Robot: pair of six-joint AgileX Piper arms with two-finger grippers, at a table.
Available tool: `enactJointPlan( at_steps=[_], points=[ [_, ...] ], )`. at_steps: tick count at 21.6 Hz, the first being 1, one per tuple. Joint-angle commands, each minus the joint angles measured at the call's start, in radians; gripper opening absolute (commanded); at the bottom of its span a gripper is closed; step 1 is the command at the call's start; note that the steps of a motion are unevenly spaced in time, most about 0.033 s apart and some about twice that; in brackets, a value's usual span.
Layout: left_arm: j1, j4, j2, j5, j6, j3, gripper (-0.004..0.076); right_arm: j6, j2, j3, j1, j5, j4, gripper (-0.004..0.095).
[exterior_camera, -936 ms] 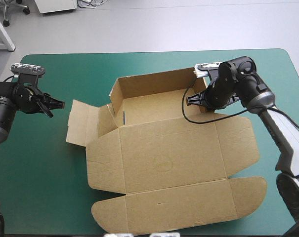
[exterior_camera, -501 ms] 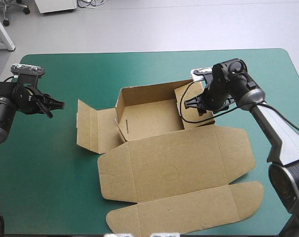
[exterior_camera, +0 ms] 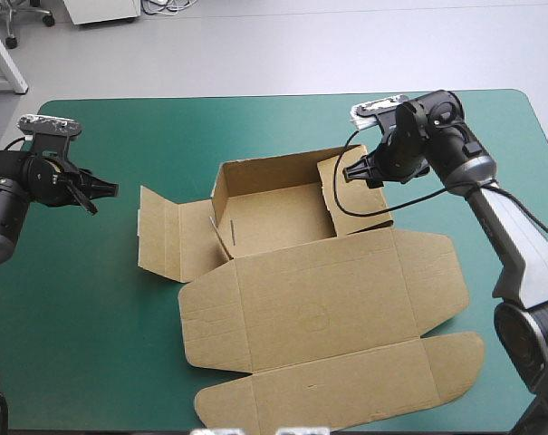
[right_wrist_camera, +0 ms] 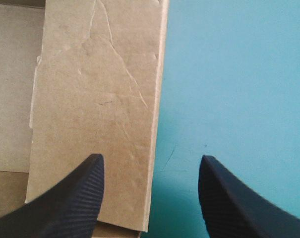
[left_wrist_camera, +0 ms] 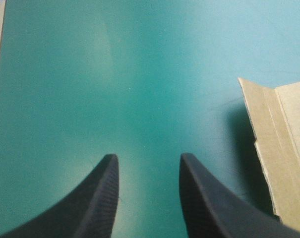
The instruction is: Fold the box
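A brown box (exterior_camera: 310,299) lies mid-table on the teal-green cover (exterior_camera: 92,344), half formed: far and side walls raised, possibly untucked; lid and left flap (exterior_camera: 160,231) still splayed out. The right gripper (exterior_camera: 349,172) hovers spread over the right wall. The left gripper (exterior_camera: 110,191), spread and empty, is well apart.

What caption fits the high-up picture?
Brown box, walls partly raised, on the teal-green table; right gripper at one wall, left gripper apart.
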Motion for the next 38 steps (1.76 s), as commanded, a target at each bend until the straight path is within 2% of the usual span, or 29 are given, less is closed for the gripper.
enactJointPlan(
  at_steps=[1,6,13,15,16,17,18,19,20,28,32,35,38],
  points=[
    [-0.002,0.011,-0.036,-0.036,-0.019,-0.027,0.0288,-0.055,0.009,-0.054,-0.004,-0.015,-0.007,0.0541],
    [-0.002,0.011,-0.036,-0.02,-0.019,-0.027,0.0288,-0.088,0.091,-0.056,-0.019,-0.009,0.007,0.0541],
    [-0.002,0.011,-0.036,-0.023,-0.019,-0.027,0.0288,-0.097,0.187,-0.056,-0.034,-0.013,0.106,0.0518],
    [-0.002,0.011,-0.036,-0.023,-0.019,-0.027,0.0288,-0.097,0.197,-0.056,-0.034,-0.013,0.109,0.0411],
    [-0.002,0.011,-0.036,-0.023,-0.019,-0.027,0.0288,-0.097,0.197,-0.056,-0.034,-0.013,0.109,0.0284],
    [-0.002,0.011,-0.036,-0.023,-0.019,-0.027,0.0288,-0.097,0.197,-0.058,-0.034,-0.013,0.109,0.0227],
    [-0.002,0.011,-0.036,-0.024,-0.019,-0.027,0.0288,-0.097,0.195,-0.059,-0.034,-0.017,0.109,0.0085],
    [-0.002,0.013,-0.036,-0.024,-0.019,-0.027,0.0288,-0.097,0.193,-0.061,-0.034,-0.019,0.109,0.0005],
    [-0.002,0.013,-0.036,-0.024,-0.019,-0.027,0.0288,-0.097,0.191,-0.068,-0.034,-0.022,0.109,-0.0016],
    [-0.002,0.015,-0.037,-0.065,-0.02,-0.027,0.0288,-0.097,0.091,-0.253,-0.036,0.014,0.094,-0.002],
    [-0.002,0.108,-0.049,-0.1,-0.066,-0.027,0.0288,-0.097,-0.006,-0.313,-0.063,0.014,0.103,-0.002],
    [-0.002,0.164,-0.055,-0.12,-0.122,-0.027,0.0272,-0.099,-0.105,-0.313,-0.153,0.014,0.119,-0.002],
    [-0.002,0.135,-0.055,-0.177,-0.131,-0.027,0.027,-0.128,-0.179,-0.313,-0.242,0.014,0.197,-0.002]
  ],
)
